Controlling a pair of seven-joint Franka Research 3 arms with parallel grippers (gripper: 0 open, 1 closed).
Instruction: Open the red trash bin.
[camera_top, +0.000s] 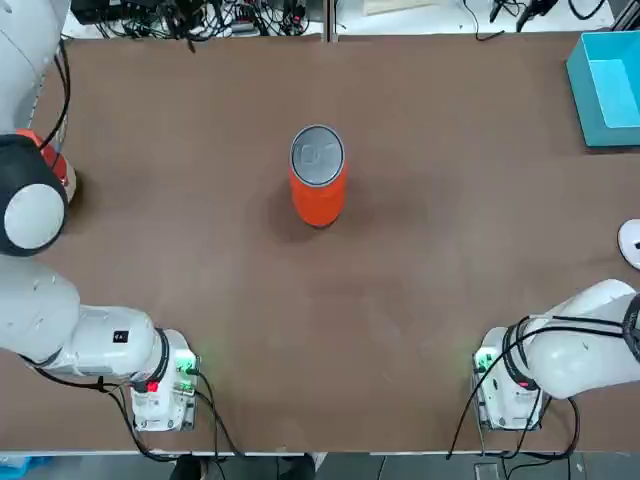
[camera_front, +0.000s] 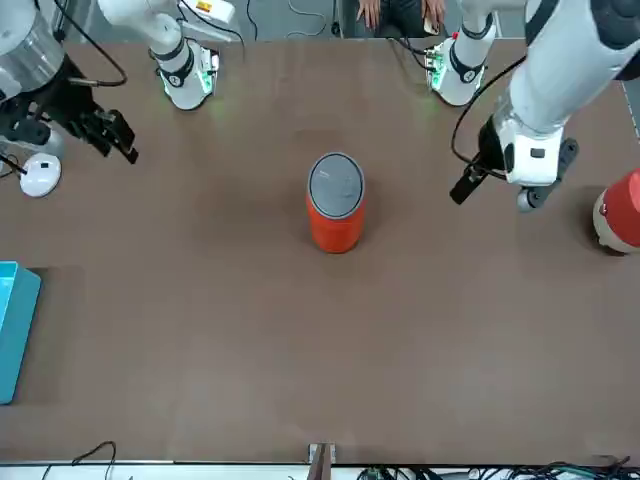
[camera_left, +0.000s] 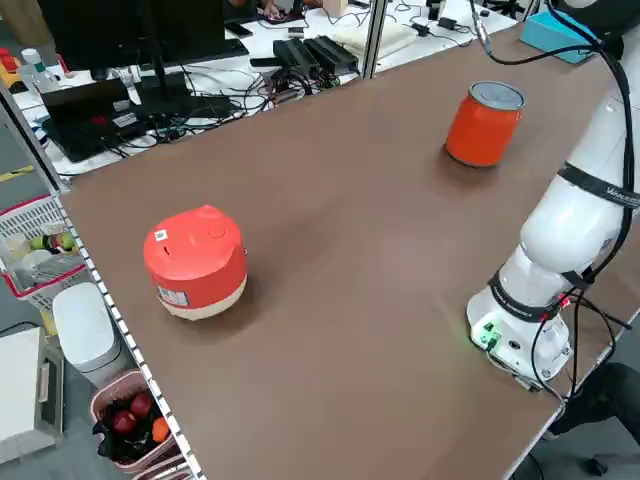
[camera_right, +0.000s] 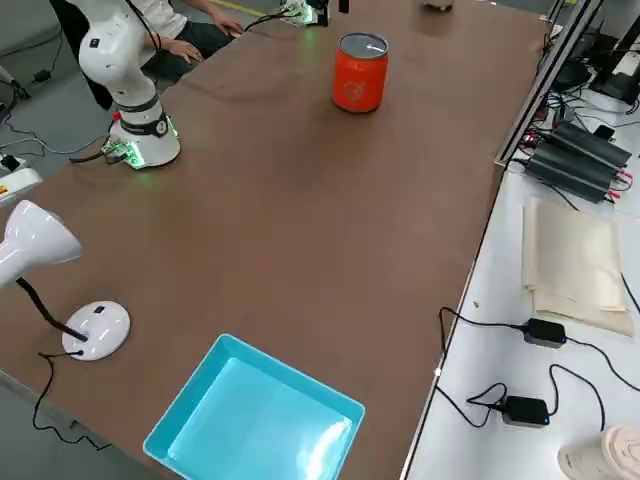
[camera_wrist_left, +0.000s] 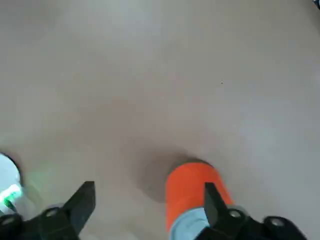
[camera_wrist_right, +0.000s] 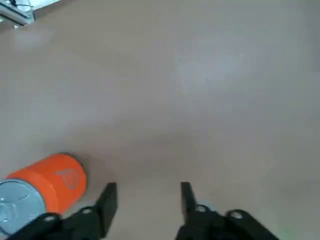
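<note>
My left pincer (camera_wrist_left: 150, 200) hangs above the table, wide and gripping nothing; the red trash bin (camera_wrist_left: 195, 195) stands upright, lid closed, below its fingers. My right pincer (camera_wrist_right: 150, 200), also apart and holding nothing, hovers with that bin off to one side.

Blue box (camera_top: 608, 88), red-and-white rounded object (camera_left: 198, 262), and white-based lamp (camera_right: 97, 330) on brown table (camera_top: 400, 330).

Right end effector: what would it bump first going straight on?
The right end effector, raised on the robot's right, would probably meet the brown tabletop; the trash bin seems off that line.
</note>
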